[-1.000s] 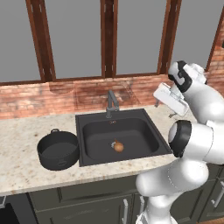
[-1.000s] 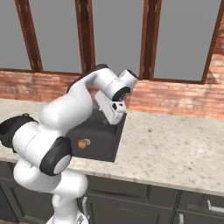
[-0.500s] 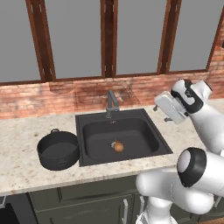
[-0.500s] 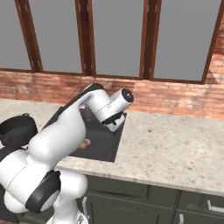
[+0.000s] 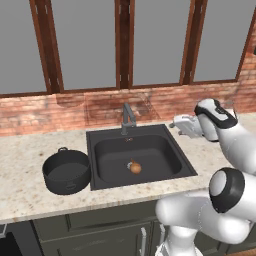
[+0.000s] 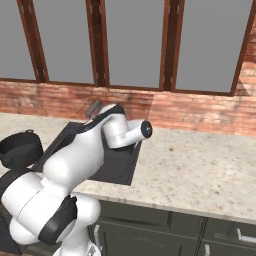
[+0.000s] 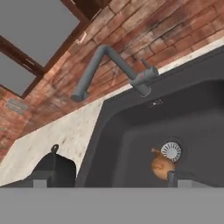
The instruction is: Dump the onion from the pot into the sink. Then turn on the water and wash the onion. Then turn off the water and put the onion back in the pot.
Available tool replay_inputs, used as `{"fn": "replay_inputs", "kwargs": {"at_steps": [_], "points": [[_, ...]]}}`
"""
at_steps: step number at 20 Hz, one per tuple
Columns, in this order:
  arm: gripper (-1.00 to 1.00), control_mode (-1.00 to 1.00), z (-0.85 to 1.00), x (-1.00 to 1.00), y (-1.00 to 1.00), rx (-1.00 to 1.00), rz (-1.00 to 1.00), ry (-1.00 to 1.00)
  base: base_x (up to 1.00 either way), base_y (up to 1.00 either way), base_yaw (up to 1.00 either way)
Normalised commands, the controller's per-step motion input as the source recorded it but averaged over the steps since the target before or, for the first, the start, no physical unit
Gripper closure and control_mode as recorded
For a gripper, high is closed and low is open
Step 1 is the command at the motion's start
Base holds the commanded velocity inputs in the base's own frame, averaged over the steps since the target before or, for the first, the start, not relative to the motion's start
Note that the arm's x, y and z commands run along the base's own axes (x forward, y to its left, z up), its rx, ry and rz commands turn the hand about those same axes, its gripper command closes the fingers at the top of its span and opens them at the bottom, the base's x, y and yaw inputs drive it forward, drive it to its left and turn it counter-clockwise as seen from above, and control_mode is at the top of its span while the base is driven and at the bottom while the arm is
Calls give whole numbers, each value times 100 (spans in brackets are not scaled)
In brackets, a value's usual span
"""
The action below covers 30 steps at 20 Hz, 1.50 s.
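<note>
The onion (image 5: 135, 167) lies on the floor of the black sink (image 5: 155, 150), beside the round drain (image 7: 171, 151). In the hand view the onion (image 7: 161, 167) sits low right in the sink (image 7: 127, 144). The black pot (image 5: 66, 171) stands upright on the counter, left of the basin, with nothing showing in it. My gripper (image 5: 177, 125) hovers above the sink's back right corner and points left toward the faucet (image 5: 127, 117). It is open, its fingertips (image 7: 183, 179) spread wide with nothing between them. The pot (image 6: 20, 147) also sits at the left of the right base view.
The grey faucet (image 7: 109, 65) rises behind the basin with its lever at the base. A brick wall and windows run behind the speckled counter (image 6: 200, 170). My own arm hides most of the sink (image 6: 122, 167) from the right.
The arm has swung its elbow out to the right and lowered. The hand has dropped slightly and turned toward the faucet. Onion and pot have stayed put.
</note>
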Motion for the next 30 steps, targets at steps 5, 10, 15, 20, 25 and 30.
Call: {"fn": "replay_inputs", "kwargs": {"at_steps": [5,10,15,20,25,30], "points": [[-100,-100,0,40,0,-1,22,-21,0,0,0],[-100,-100,1,36,0,-1,12,-10,0,0,0],[-100,-100,7,26,0,-1,5,-6,0,0,0],[-100,-100,1,4,15,-3,2,-6,0,0,0],[-100,-100,0,0,38,-5,2,-11,0,0,0],[-100,-100,0,15,34,-6,0,-14,0,0,0]]}}
